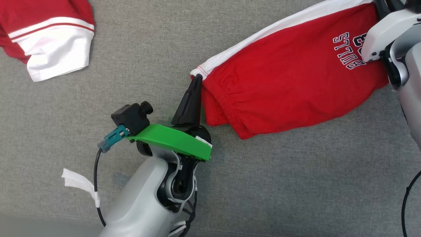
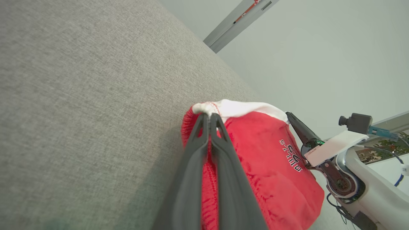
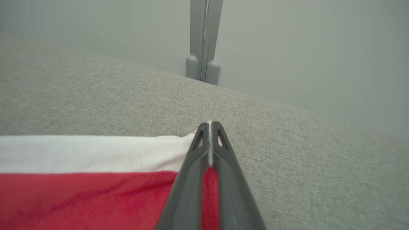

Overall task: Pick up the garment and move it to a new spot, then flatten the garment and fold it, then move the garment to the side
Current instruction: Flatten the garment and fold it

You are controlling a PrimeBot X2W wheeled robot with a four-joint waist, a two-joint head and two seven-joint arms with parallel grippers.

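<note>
Head view: two garments lie on one grey fabric surface (image 1: 263, 184). The red fabric shorts with a white stripe (image 1: 286, 75) stretch across the upper right between two grippers. The left gripper (image 1: 197, 79) and the right gripper (image 3: 209, 127) each pinch one corner, jaws closed on cloth. The second red-and-white garment (image 1: 49, 42) lies well apart, upper left.

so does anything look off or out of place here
Nothing spilled or damaged. The red garment is stretched out, pinched at its white edge by the left gripper and right gripper. A second red and white garment lies crumpled at the head view's upper left.
</note>
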